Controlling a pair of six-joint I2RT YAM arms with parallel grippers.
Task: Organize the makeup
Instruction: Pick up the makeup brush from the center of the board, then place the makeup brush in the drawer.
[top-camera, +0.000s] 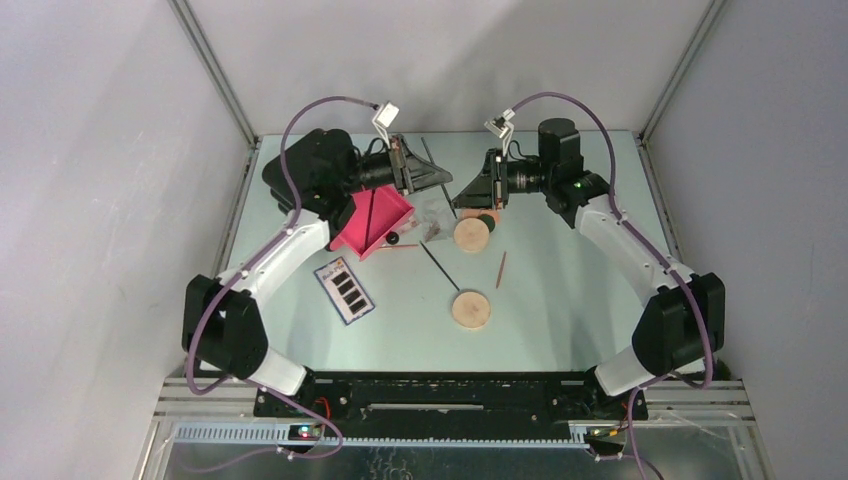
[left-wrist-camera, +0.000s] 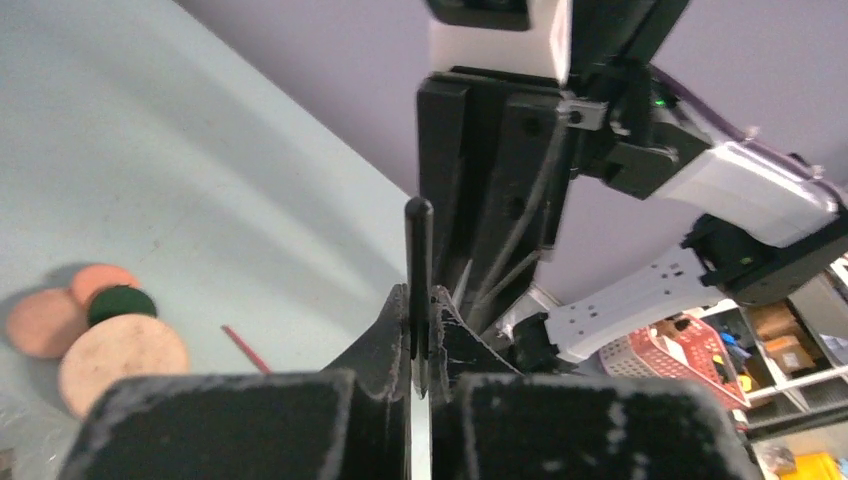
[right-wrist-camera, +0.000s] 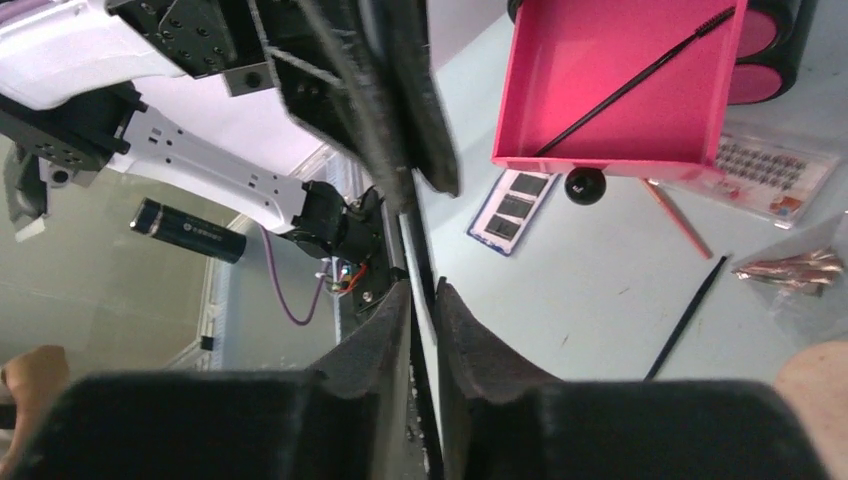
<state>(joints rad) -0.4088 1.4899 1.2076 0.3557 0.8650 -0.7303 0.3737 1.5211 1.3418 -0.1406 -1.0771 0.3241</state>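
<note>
My left gripper is shut on a thin black stick, held above the table's far middle, fingertips pinching it. My right gripper faces it close by, its jaws together with only a slit and part of the stick seen between them. Two tan discs, a dark-green round, a black stick, a pink stick, the palette and a clear packet lie on the table. The discs and green round also show in the left wrist view.
A pink drawer stands pulled out under the left arm with a black stick in it, its black knob toward the palette. The black box is behind it. A flat lash card lies beside the drawer.
</note>
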